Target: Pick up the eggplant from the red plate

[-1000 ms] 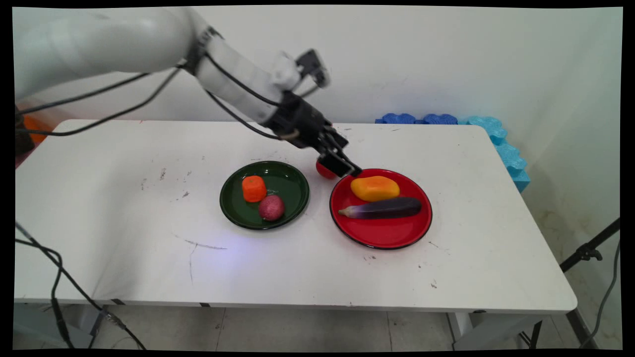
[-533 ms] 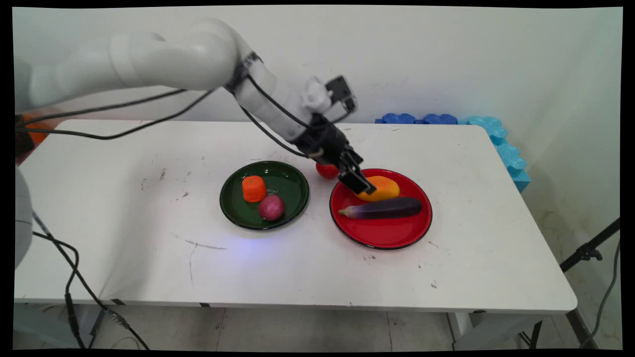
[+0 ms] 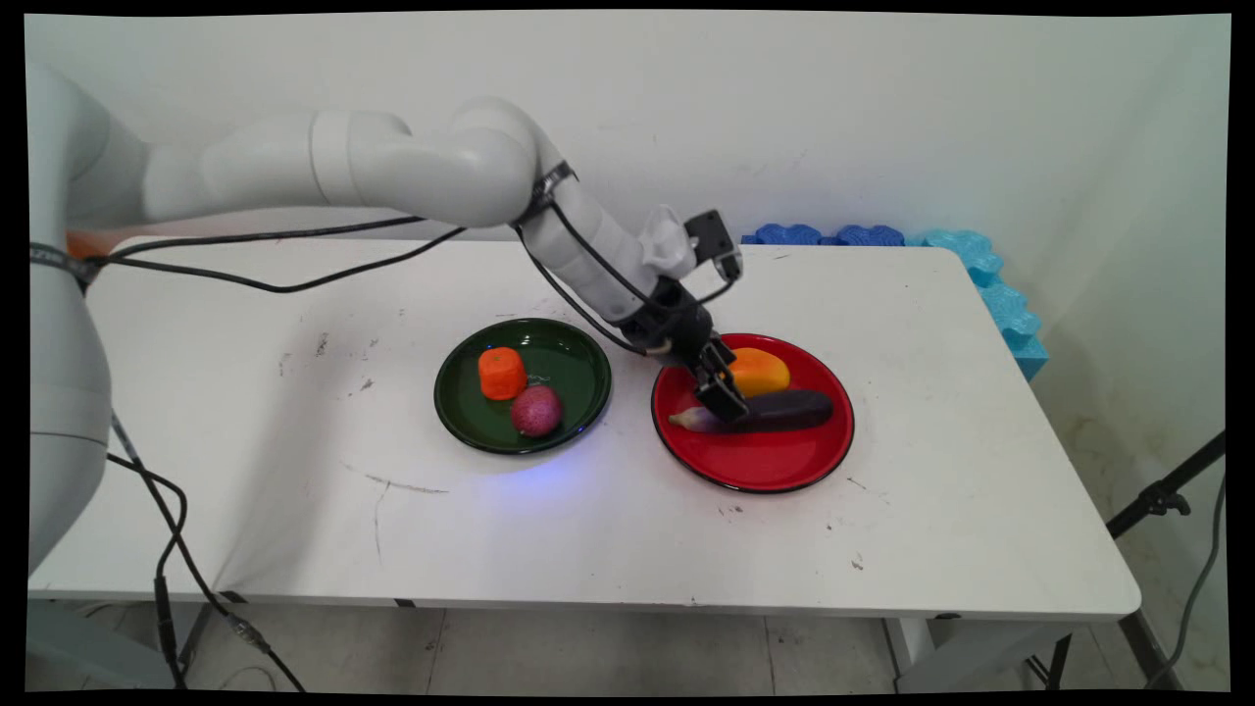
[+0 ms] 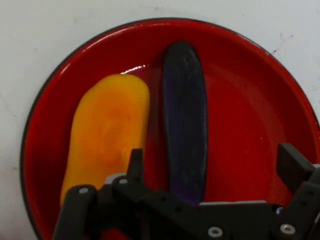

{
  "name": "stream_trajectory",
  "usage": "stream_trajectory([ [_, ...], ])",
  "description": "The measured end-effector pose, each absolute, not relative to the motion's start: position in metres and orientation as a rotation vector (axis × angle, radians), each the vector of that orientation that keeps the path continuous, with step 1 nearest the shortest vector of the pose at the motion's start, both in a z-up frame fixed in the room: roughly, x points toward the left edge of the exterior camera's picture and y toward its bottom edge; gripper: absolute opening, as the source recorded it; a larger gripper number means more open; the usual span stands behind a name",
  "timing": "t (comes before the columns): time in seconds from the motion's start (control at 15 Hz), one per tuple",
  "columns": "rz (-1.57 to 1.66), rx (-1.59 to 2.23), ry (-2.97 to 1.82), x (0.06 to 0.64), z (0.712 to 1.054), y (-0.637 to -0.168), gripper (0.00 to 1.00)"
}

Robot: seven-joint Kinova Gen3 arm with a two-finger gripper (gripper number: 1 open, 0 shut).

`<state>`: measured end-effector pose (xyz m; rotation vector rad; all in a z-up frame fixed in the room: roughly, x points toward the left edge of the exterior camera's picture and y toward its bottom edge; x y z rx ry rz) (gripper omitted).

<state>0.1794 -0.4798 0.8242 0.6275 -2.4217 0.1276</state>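
Note:
A red plate (image 3: 765, 476) right of the table's centre carries a dark purple eggplant (image 3: 784, 409) and, behind it, an orange-yellow mango (image 3: 763, 371). My gripper (image 3: 724, 400) hangs low over the eggplant's pale stem end, at the plate's left half. In the hand view the gripper (image 4: 215, 165) is open and straddles the eggplant (image 4: 184, 125). One fingertip (image 4: 135, 160) stands in the narrow gap between eggplant and mango (image 4: 107, 135). The other (image 4: 295, 165) is over bare red plate (image 4: 270, 85). Nothing is held.
A dark green plate (image 3: 569, 358) to the left holds an orange carrot piece (image 3: 502, 373) and a round reddish-purple fruit (image 3: 535, 410). Blue foam pieces (image 3: 990, 275) line the table's far right corner. A black stand (image 3: 1162, 495) rises off the table's right side.
The gripper has moved right and down, from the red plate's back-left rim to just above the eggplant. The arm now covers the small red fruit behind the plates.

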Motion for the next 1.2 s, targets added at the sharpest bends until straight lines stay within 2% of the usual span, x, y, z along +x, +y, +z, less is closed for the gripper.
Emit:
stream_trajectory([
  [0.93,0.117,0.582,-2.459,0.155,0.780,-0.480,1.00],
  [1.0,0.117,0.578,-2.459,0.154,0.779,-0.479,0.00],
  [1.2,0.121,0.569,-2.461,0.153,0.778,-0.478,0.00],
])
